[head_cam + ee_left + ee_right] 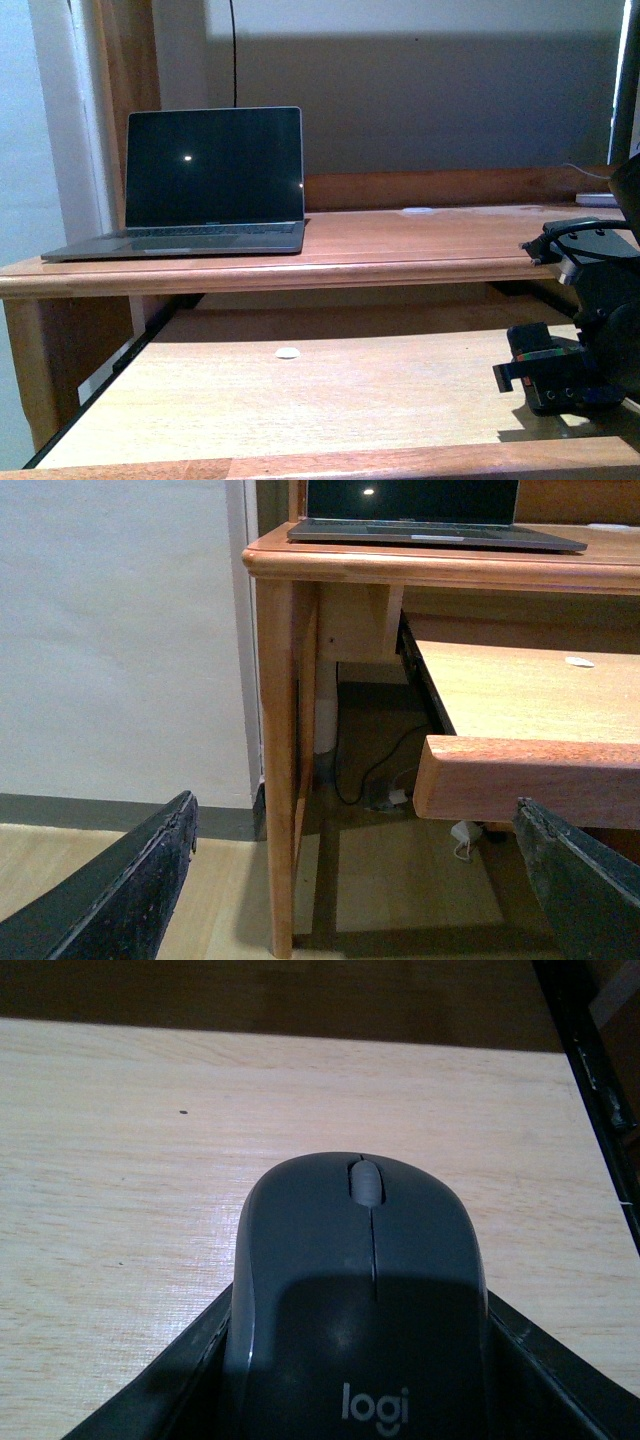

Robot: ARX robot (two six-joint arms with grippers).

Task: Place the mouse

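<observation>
- Clamps the mouse point(360, 1290) from both sides between the black fingers point(150, 1400) of the right gripper point(357, 1400), closed on its rear half
- Shows a small, oval, domed shell in matte dark grey, with a lighter grey scroll wheel point(366, 1182), a thin seam down the middle and a pale "logi" logo point(375, 1407)
- Hangs low over the right side of the pull-out tray point(300, 410), beneath the desk top point(420, 245); cannot tell whether mouse and wood touch
- Tray: a pale, flat board with fine straight grain, edged in front by a rounded reddish strip, with a small white disc point(288, 352) lying near its middle
- Spreads the left gripper point(345, 880) wide, its two dark, scuffed, wedge-shaped fingers point(120, 890) well apart with nothing between them, low beside the desk's square leg point(280, 780)
- Carries a slim grey laptop point(215, 180) on the left part of the desk top, lid upright, glossy black screen catching one small spot of light
- Desk top: smooth reddish-brown wood, softly shiny, with a rounded front edge
- Trails a thin dark cable point(385, 775) in loops in the shadow under the desk
</observation>
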